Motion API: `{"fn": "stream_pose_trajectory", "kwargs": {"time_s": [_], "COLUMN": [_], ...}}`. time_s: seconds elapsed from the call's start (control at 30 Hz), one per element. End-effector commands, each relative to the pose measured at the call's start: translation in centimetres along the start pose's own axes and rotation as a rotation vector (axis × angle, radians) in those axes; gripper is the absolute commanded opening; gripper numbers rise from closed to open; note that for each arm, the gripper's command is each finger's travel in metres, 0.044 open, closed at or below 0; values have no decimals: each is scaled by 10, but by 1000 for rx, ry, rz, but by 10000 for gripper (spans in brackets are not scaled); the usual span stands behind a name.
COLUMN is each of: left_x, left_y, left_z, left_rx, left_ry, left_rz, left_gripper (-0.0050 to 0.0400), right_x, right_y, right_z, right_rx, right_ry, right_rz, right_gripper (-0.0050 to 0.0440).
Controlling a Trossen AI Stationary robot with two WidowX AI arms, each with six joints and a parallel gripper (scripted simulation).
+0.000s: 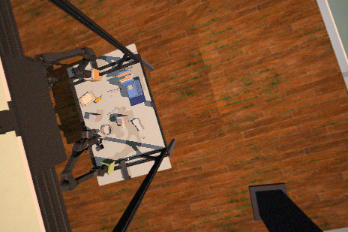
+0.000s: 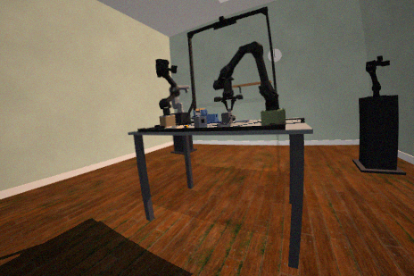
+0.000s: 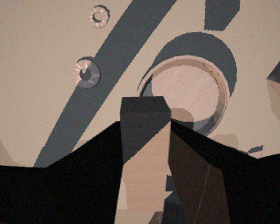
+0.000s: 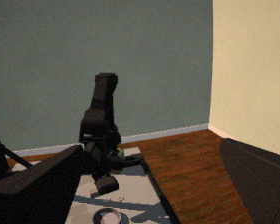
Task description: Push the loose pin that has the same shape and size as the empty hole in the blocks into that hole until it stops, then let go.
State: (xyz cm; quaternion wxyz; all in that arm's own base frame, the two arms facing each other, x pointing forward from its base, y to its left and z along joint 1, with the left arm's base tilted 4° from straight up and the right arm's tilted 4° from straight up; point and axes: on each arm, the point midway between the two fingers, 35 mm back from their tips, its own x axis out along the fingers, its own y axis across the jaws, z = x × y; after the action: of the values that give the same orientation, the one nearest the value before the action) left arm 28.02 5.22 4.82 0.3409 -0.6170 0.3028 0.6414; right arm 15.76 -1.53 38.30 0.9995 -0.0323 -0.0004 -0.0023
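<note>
at the left of the exterior view, the right pincer (image 2: 167, 68) (image 4: 153, 149) is raised above the counter (image 1: 153, 136) (image 2: 223, 132), spread wide with nothing in it. next come the blue blocks (image 1: 133, 88) (image 2: 211, 118) and, in front of them, a grey block (image 1: 94, 117) (image 2: 195, 123) with a dark opening; i can't tell whether it's the hole to fill. further right stands another grey block (image 1: 121, 120) (image 2: 224, 118). the left pincer (image 1: 100, 145) (image 2: 228, 108) (image 3: 143, 128) points down, narrowed around the squarish pin (image 3: 146, 170), which isn't in any hole. in the left wrist view, two small rings (image 3: 106, 16) lie left of the round dish (image 1: 111, 130) (image 3: 226, 97) (image 4: 95, 216).
</note>
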Motion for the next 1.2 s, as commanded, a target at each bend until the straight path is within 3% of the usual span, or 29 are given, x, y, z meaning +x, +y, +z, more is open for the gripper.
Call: {"fn": "stream_pose_trajectory", "kwargs": {"time_s": [0.0, 1.17], "left_x": [-1, -1], "left_y": [-1, -5], "left_z": [0, 4], "left_rx": [-64, -579], "left_ry": [0, 0], "left_rz": [-2, -1], "left_gripper": [0, 0], "right_x": [0, 0], "right_y": [1, 1], "right_z": [0, 0], "right_rx": [-2, -2], "right_ry": [1, 1], "right_rz": [5, 5], "right_gripper": [400, 400]}}
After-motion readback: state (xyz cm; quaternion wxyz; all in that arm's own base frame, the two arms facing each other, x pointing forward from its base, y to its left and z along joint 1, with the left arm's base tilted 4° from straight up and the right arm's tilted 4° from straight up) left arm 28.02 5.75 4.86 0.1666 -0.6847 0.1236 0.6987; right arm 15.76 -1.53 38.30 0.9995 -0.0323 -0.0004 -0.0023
